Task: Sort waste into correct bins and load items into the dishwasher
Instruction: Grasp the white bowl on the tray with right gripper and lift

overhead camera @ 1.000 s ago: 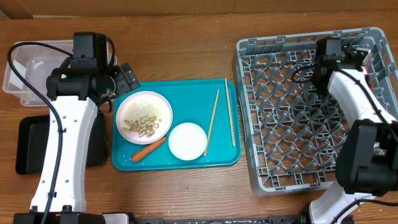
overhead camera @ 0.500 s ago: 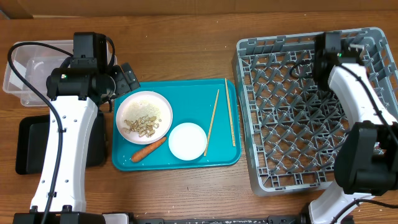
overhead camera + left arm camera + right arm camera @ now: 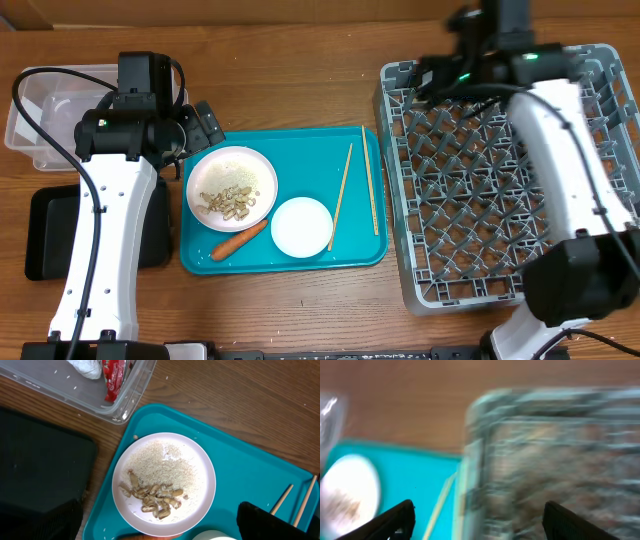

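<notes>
My left gripper (image 3: 203, 124) (image 3: 160, 527) is open and empty over the far-left edge of the round white plate (image 3: 252, 164) (image 3: 208, 495), which holds beige food bits with rice (image 3: 226, 200) (image 3: 152, 501). The orange carrot (image 3: 238, 240), a small white bowl (image 3: 301, 226) and two chopsticks (image 3: 341, 196) (image 3: 283, 499) lie on the teal tray (image 3: 310, 158). The red wrapper (image 3: 114, 377) and the white tissue (image 3: 86, 367) lie in the clear tub (image 3: 45, 105) (image 3: 125, 407). My right gripper (image 3: 432, 78) (image 3: 480, 525) is open and empty over the far-left corner of the grey dish rack (image 3: 500, 200) (image 3: 555, 445); its view is blurred.
The black tray (image 3: 45, 232) (image 3: 40, 460) lies in front of the clear tub, left of the teal tray, partly under my left arm. Bare wooden table runs along the far side and the near edge.
My right arm has swung left, from the rack's far-right corner to its far-left corner. My left arm and the things on the tray have not moved.
</notes>
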Robot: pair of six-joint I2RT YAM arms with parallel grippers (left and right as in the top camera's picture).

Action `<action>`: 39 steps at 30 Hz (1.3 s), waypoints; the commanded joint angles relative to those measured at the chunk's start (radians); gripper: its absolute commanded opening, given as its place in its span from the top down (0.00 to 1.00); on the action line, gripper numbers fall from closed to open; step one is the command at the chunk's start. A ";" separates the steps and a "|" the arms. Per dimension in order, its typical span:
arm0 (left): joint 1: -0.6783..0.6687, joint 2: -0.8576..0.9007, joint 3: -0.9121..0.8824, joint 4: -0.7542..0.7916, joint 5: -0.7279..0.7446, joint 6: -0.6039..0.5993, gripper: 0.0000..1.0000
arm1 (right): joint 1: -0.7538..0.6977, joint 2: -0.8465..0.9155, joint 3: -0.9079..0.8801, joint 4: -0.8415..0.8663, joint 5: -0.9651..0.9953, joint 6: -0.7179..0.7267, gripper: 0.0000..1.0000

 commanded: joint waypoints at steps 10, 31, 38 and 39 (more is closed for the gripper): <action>0.002 0.004 0.015 -0.001 0.005 -0.014 0.00 | 0.319 0.175 -0.026 -0.155 -0.060 -0.097 0.17; 0.002 0.004 0.015 -0.004 0.005 -0.013 0.00 | 0.475 0.284 -0.177 -0.106 0.004 -0.141 0.62; 0.002 0.004 0.015 -0.004 0.005 -0.013 0.00 | 0.475 0.284 -0.220 -0.081 0.004 -0.141 0.94; 0.002 0.004 0.015 -0.004 0.005 -0.014 0.00 | 0.475 0.284 -0.220 -0.073 0.010 -0.141 0.96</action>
